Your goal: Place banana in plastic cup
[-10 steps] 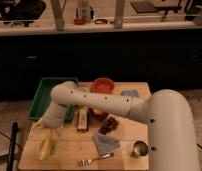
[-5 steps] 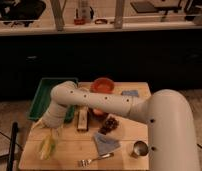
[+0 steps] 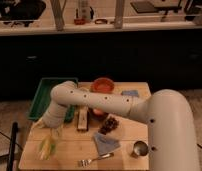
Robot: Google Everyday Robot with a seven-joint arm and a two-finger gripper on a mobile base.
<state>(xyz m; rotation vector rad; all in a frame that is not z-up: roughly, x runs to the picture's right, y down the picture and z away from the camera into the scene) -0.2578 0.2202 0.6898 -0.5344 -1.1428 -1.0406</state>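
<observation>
My gripper (image 3: 53,131) is at the end of the white arm, low over the front left of the wooden table (image 3: 69,159). Right below it lies a long yellow-green shape, perhaps the banana. A pale-yellow streak at its top under the gripper looks like the gripper's own finger. I cannot tell whether there is also a cup here, with the banana inside it or just against it, because the arm's end hides where they would meet.
A green tray (image 3: 42,95) lies at the back left, with a red bowl (image 3: 102,84) and a blue sponge (image 3: 129,93) to its right. A brown bar (image 3: 83,120), dark grapes (image 3: 110,124), a grey-blue cloth (image 3: 105,143), a fork (image 3: 96,159) and a metal cup (image 3: 140,148) lie to the right.
</observation>
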